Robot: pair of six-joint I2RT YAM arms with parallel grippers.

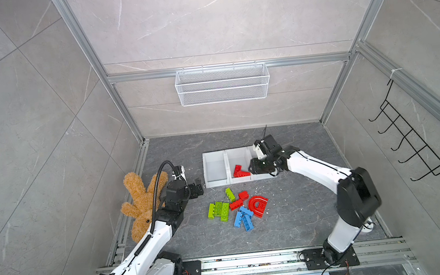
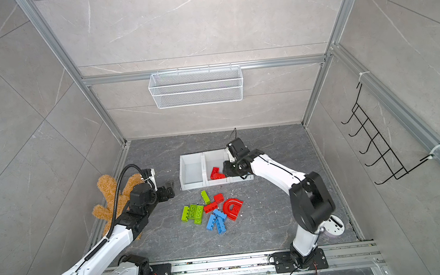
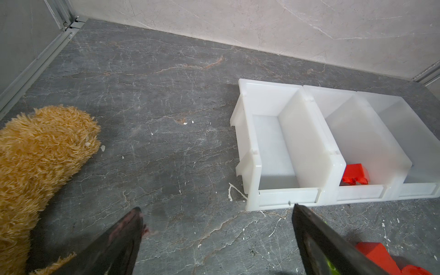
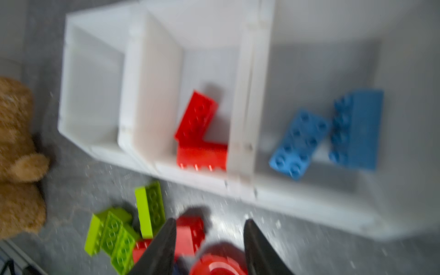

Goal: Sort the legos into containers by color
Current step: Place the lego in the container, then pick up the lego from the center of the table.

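The right claw hangs released and empty over the three joined white plastic bins. Two red studded bricks lie in the middle bin, and two blue studded bricks in the end bin beside it. The left claw gapes wide, empty. A heap of lime green, red and blue bricks lies on the dark grey marbled table.

A robotics lab test cell: aluminium framing encloses stone-look panels; the left arm and right arm bolt to a slotted rail at the front edge of the floor.
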